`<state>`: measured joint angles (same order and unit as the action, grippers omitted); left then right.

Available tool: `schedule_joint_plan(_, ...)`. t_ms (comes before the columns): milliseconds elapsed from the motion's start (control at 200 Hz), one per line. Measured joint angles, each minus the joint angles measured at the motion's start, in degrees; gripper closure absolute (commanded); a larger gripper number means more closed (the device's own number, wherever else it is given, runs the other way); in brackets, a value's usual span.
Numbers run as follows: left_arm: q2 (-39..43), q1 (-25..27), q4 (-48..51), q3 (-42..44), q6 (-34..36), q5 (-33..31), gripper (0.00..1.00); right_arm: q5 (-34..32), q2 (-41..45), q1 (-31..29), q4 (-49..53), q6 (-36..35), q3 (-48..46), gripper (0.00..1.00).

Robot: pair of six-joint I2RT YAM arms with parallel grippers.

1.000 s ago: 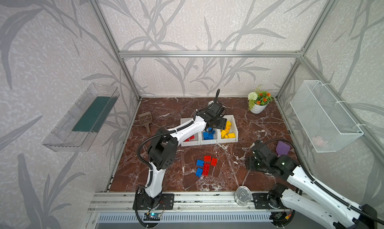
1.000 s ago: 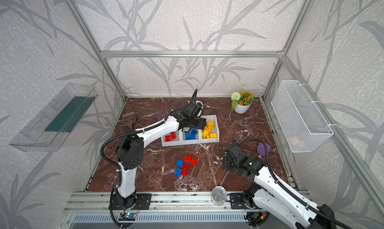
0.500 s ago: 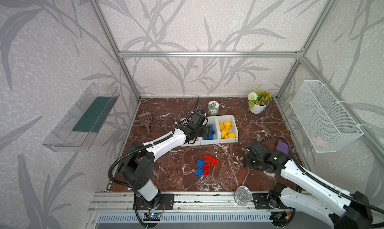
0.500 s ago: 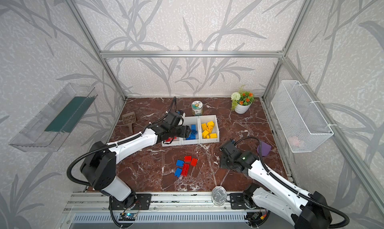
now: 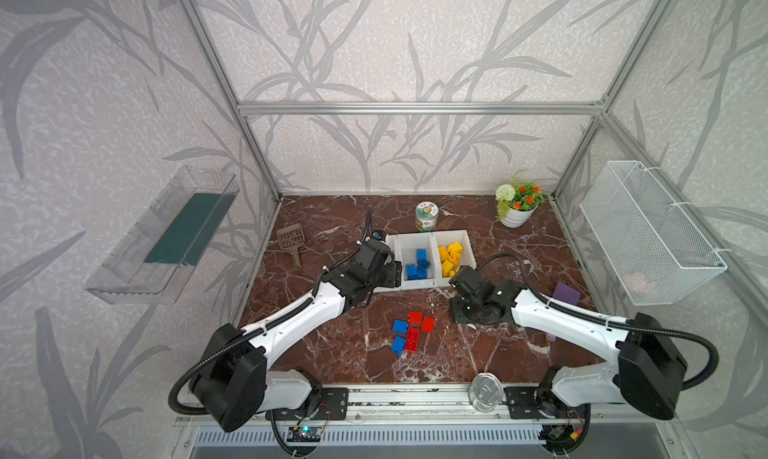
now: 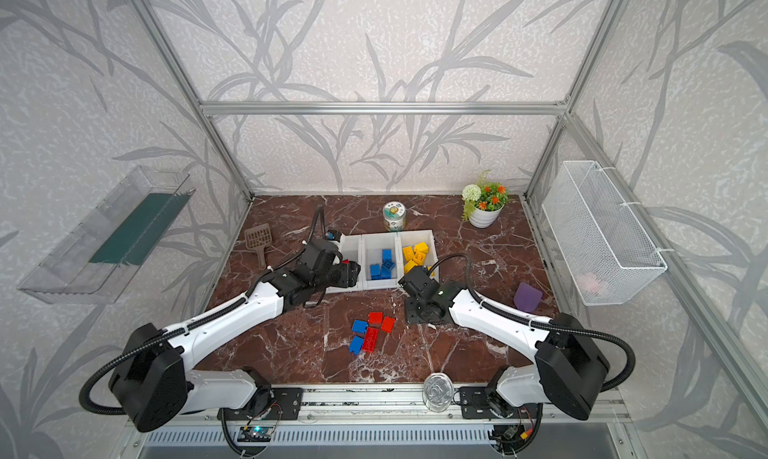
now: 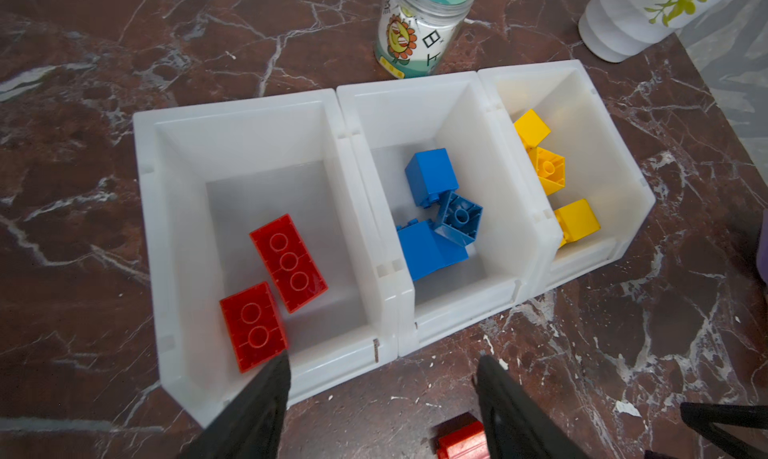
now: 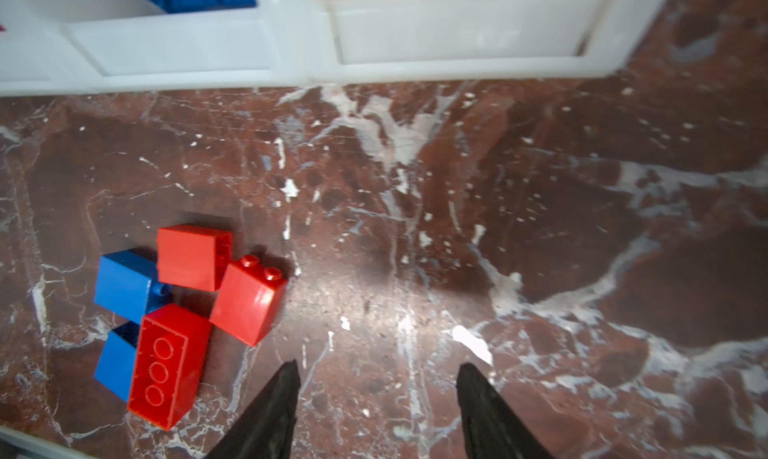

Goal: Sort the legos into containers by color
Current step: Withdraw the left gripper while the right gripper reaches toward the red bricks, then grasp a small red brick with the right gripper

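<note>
Three white containers (image 5: 415,240) stand joined in a row near the middle of the bench (image 5: 332,211). The legos are partly sorted: red legos (image 7: 286,261) in the left one, blue legos (image 7: 436,211) in the middle, yellow legos (image 7: 544,170) in the right. Five loose legos (image 5: 411,332), three red and two blue, lie bunched on the bench in front of the row, between my two arms.

My left fingers (image 7: 266,403) are spread wide with nothing in them, hanging over the front wall of the left container. In both top views that wrist covers most of this container. My right fingers (image 8: 274,411) are parted and empty too, low over bare bench beside the loose legos, and that wrist overlaps the front corner of the right container.

A printed jar (image 5: 427,218) stands just behind the middle container. A flower pot (image 5: 515,218) sits farther back, a brown scoop (image 5: 292,241) lies near the left edge, a purple piece (image 5: 566,293) lies beside my right arm, and a metal tin (image 5: 485,392) rests on the front rail.
</note>
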<state>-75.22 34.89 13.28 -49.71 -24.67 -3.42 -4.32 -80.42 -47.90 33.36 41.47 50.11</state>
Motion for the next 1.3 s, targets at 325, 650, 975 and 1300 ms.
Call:
schedule_joint_plan(325,6.2,-0.2,0.4,3.8,-0.9,-2.7,0.26,1.6,-11.1,-5.1,-1.9,-1.4,6.6,0.39)
schedule_joint_plan(650,7.7,-0.2,1.5,5.3,-1.5,-3.6,0.26,1.7,-15.7,-7.2,-1.3,-1.5,9.9,0.38)
schedule_joint_plan(975,9.9,-0.2,1.7,6.9,-2.5,-3.6,0.26,1.6,-19.7,-8.5,-0.9,-2.0,12.0,0.38)
schedule_joint_plan(1300,11.7,-0.2,2.6,7.9,-3.4,-3.7,0.26,0.3,-21.7,-8.6,0.2,-1.6,12.4,0.41)
